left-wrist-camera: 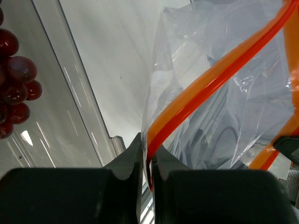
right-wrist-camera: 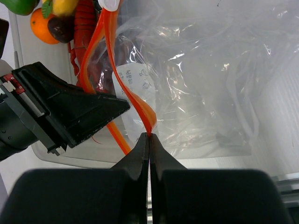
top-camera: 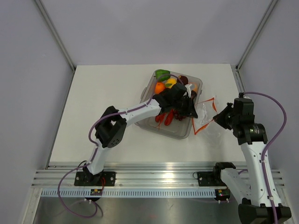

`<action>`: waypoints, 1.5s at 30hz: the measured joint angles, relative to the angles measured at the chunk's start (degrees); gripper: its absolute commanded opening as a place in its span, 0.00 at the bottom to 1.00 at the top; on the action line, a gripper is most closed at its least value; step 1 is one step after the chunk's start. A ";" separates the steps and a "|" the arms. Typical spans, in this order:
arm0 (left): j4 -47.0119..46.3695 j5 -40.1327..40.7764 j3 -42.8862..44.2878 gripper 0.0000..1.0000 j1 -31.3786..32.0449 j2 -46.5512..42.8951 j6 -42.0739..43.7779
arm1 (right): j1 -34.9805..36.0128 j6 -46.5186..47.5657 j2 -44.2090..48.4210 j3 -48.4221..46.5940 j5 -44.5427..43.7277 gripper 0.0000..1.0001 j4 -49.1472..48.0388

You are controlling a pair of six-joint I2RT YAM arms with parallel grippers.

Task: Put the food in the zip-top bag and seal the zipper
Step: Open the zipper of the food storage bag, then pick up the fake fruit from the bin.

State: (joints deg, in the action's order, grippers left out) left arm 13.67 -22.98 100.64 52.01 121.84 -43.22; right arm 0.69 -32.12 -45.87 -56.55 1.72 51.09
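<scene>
The bag is found on the right part of the white table, just beside the right wall of the clear tray, crumpled and stretched between the two pincers. Its zipper is seen as a red-orange strip whose long axis runs roughly from far to near alongside that tray wall. The mouth edge is turned toward the tray, and the clear body is spread away from it. In the right wrist view the strip is split into two separate bands, so the mouth is held apart. The left gripper is seen with its fingers almost together, the zipper running into the narrow slit between them. The right gripper is pressed together on another band of the zipper at its very tips. The food is left in the tray: grapes, an orange, a plum, a lobster, a yellow fruit and a green pepper. The table is enclosed by plain grey walls, and a metal rail is fixed along its near edge.
</scene>
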 measured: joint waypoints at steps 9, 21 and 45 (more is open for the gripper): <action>10.97 1.84 7.21 0.75 -0.02 1.01 12.72 | 0.00 1.20 -6.99 -5.09 -0.83 0.00 1.38; 17.49 1.92 3.32 0.72 -6.14 -6.54 25.73 | 0.00 2.62 -9.33 -5.84 -1.22 0.00 2.36; 18.69 7.10 16.28 0.77 -6.38 9.33 25.86 | 0.00 2.75 -8.44 -6.23 -0.52 0.00 3.37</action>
State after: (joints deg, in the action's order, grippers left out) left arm 32.36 -15.88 116.92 45.63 131.17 -17.37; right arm 0.69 -29.36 -54.30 -62.78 1.19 54.46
